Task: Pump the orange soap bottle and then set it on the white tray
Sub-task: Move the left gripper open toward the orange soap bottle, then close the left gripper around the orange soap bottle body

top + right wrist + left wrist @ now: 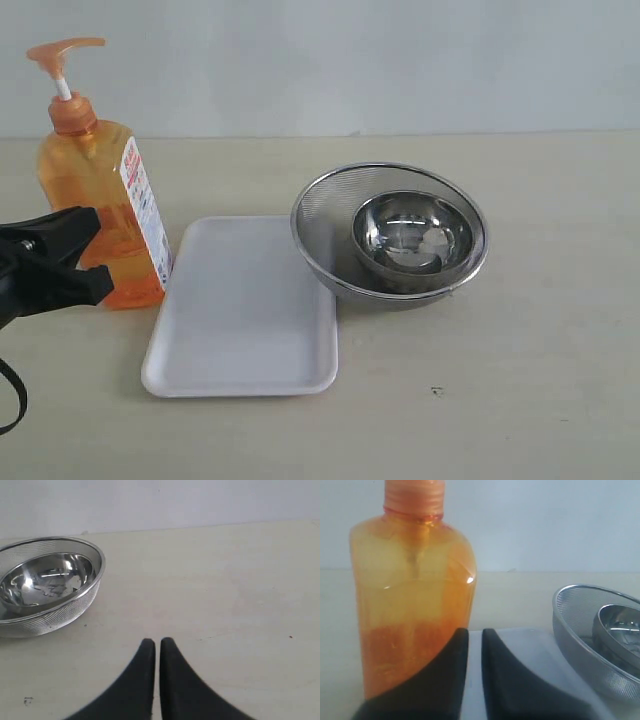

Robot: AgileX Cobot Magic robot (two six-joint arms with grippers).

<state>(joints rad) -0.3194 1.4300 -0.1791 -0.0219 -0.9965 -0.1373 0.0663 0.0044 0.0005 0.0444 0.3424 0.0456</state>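
**Bottle upright by the tray's left rear corner, left gripper closed in front of it**

We see the most open room on the pale beige tabletop (530, 380) along its front and right side, while a pale wall (380, 60) closes off the rear. The white tray (240, 320), a flat, shallow, foam-like rectangle with rounded corners and a low rim, lies left of centre, and its left and front edges border bare table.

A round steel mesh strainer bowl (325, 215) crowds the tray's right rear corner, its rim overlapping that corner in the exterior view. A smaller polished steel bowl (413, 235) sits inside it.

The orange soap bottle (90, 175) is tall clear plastic with a rectangular body and an orange pump head on a white stem. It stands upright on the table at the left rear, just beside the tray's left rear corner, with its white printed label facing the tray. We cannot tell whether bottle and tray touch.

The left gripper (475, 635) is held well above the table in front of the bottle's body. Its black fingers are pressed nearly together with only a thin slit between them, pinching nothing, and we cannot tell whether they touch the bottle. The right gripper (157, 642) is over bare table near the strainer, its fingers pressed together and empty.
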